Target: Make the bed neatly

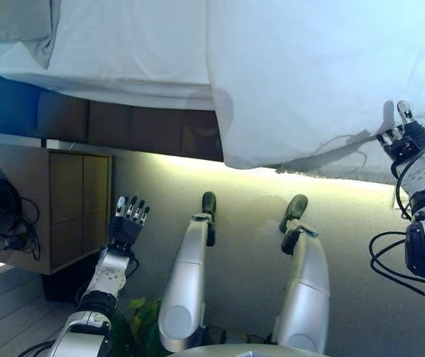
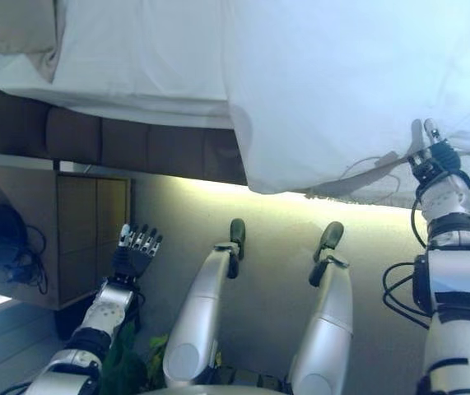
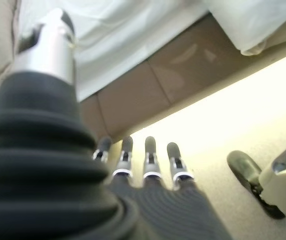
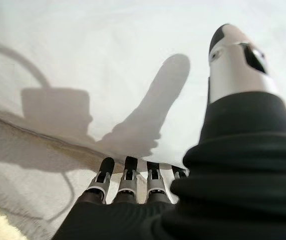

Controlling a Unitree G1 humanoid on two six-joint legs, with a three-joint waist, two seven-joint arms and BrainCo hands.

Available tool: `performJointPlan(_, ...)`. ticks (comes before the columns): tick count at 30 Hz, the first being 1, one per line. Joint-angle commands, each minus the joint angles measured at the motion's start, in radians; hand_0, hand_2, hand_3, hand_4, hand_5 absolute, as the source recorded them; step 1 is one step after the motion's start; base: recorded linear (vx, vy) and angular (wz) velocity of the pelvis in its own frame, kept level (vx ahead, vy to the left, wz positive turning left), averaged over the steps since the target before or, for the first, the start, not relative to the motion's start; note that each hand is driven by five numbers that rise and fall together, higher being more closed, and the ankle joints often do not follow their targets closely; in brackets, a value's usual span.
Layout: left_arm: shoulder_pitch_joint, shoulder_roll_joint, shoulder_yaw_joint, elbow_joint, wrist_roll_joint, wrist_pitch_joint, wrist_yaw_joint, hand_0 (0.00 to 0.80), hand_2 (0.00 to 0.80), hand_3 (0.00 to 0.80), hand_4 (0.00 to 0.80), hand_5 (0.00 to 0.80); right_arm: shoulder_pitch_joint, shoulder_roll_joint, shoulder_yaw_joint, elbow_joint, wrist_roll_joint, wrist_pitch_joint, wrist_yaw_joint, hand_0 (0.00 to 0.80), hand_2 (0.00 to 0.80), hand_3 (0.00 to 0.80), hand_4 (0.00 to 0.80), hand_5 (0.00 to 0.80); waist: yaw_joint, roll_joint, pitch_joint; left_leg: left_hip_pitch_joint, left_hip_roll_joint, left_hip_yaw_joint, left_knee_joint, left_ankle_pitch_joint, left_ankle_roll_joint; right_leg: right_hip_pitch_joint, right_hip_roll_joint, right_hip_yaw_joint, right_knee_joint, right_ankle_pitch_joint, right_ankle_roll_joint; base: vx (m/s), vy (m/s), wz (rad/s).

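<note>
At the hanging edge of the white duvet (image 1: 316,82), the right hand (image 1: 400,135) is reaching with straight, empty fingers; it should be pinching the hem squarely. Left hand (image 1: 126,223) is idling open below the duvet.

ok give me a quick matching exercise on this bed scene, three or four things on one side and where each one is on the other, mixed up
Things:
1. right hand
2. left hand
3. white duvet
4. wooden nightstand

Places:
A. hanging over the side of the bed
B. open in the air, in front of the nightstand, touching nothing
C. on the floor beside the bed, on the robot's left
D. at the duvet's lower edge

Pairs: 1-D, 2-B, 3-A, 4-C
</note>
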Motion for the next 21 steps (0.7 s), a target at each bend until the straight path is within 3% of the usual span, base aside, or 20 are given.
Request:
performJointPlan(1,0.050,0.063,0.045,-0.029,-0.050,-0.018,-0.030,0.000,0.000,0.000,0.000,0.000,-0.085,-0.035,0.053,-0.049,-0.006,-0.004,0.002,0.000,0.000,0.000,0.000,0.000,0.025,0.025,0.006,-0.054,0.005,-0.064,-0.009,0.026,0.018,-0.024,-0.016,0.046,0.058,-0.044,0.050,0.029,-0.033,0.09)
performJointPlan(6,0.076,0.070,0.053,-0.020,-0.047,0.001,-0.050,0.000,0.000,0.000,0.000,0.000,-0.115,-0.045,0.078,-0.044,-0.016,0.021,0.020,0.000,0.000,0.000,0.000,0.000,0.031,0.029,0.006,-0.087,0.004,-0.078,-0.002,0.032,0.016,-0.059,-0.014,0.052,0.070,-0.044,0.045,0.017,0.000,0.05)
performJointPlan(10,0.099,0.069,0.049,-0.023,-0.049,0.002,-0.081,0.000,0.000,0.000,0.000,0.000,-0.121,-0.046,0.087,-0.072,-0.013,-0.045,0.101,0.000,0.000,0.000,0.000,0.000,0.032,0.032,0.006,-0.088,0.008,-0.074,-0.008,0.034,0.015,-0.060,-0.017,0.050,0.064,-0.041,0.046,-0.001,0.008,0.00)
performJointPlan(11,0.106,0.070,0.049,-0.022,-0.047,0.005,-0.088,0.000,0.000,0.000,0.000,0.000,-0.119,-0.044,0.089,-0.084,-0.014,-0.069,0.124,0.536,0.536,0.536,0.536,0.536,0.031,0.033,0.006,-0.085,0.009,-0.074,-0.007,0.034,0.014,-0.058,-0.019,0.050,0.064,-0.041,0.046,-0.007,0.050,-0.02)
performJointPlan(12,0.114,0.071,0.045,-0.023,-0.045,0.009,-0.095,0.000,0.000,0.000,0.000,0.000,-0.117,-0.041,0.091,-0.098,-0.020,-0.080,0.147,0.800,0.800,0.800,0.800,0.800,0.030,0.034,0.006,-0.079,0.011,-0.072,-0.006,0.033,0.013,-0.053,-0.021,0.050,0.064,-0.042,0.047,-0.007,0.063,-0.03)
performJointPlan(21,0.133,0.058,-0.023,-0.045,0.032,0.021,-0.119,0.000,0.000,0.000,0.000,0.000,-0.085,-0.023,0.080,-0.121,-0.014,-0.071,0.255,0.800,0.800,0.800,0.800,0.800,0.017,0.034,0.006,0.026,0.026,-0.040,-0.047,0.040,0.007,0.047,-0.028,0.030,0.007,-0.027,0.056,-0.010,0.072,-0.04)
